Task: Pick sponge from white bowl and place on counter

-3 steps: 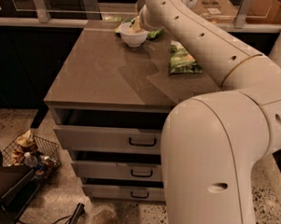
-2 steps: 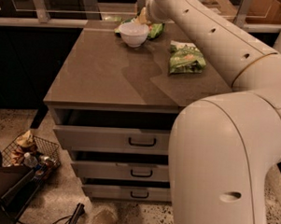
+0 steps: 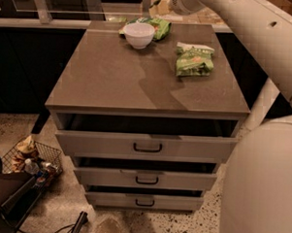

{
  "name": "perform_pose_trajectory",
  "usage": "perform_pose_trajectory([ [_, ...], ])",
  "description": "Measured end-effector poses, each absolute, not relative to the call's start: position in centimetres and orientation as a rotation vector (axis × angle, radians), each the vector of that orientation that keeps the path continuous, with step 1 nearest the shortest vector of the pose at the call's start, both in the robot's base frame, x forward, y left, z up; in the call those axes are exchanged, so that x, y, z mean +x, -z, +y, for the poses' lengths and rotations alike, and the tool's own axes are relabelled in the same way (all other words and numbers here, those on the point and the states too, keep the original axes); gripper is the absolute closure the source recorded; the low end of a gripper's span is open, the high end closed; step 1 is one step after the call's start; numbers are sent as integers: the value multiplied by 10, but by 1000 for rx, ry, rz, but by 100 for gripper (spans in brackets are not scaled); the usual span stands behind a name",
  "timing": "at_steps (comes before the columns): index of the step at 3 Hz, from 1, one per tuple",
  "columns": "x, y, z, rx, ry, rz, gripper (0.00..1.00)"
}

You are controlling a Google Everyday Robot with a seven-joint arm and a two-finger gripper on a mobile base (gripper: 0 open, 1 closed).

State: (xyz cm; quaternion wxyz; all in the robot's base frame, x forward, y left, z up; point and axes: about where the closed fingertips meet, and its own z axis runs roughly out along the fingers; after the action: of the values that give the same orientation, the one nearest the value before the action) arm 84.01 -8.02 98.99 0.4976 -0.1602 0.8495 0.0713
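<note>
Camera view: white bowl point(image 3: 139, 34) is seen near the tabletop point(image 3: 113, 83) far edge.
Sponge: not made out, in the bowl or elsewhere.
End effector: in view near the top edge; open or closed cannot be told.
Handling: light, squashy foam is expected; best pinched across its narrow sides.

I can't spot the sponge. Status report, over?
Gripper in view near top edge. White bowl on counter, sponge not made out, there or elsewhere. Snack bag lies apart from bowl.
</note>
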Motion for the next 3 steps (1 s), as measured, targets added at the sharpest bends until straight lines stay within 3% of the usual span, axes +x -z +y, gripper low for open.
perform_pose_trajectory([
  [2,733,-999,-68,-502,-354,2061,100],
  [3,678,-963,-31,-585,-513,2108,100],
])
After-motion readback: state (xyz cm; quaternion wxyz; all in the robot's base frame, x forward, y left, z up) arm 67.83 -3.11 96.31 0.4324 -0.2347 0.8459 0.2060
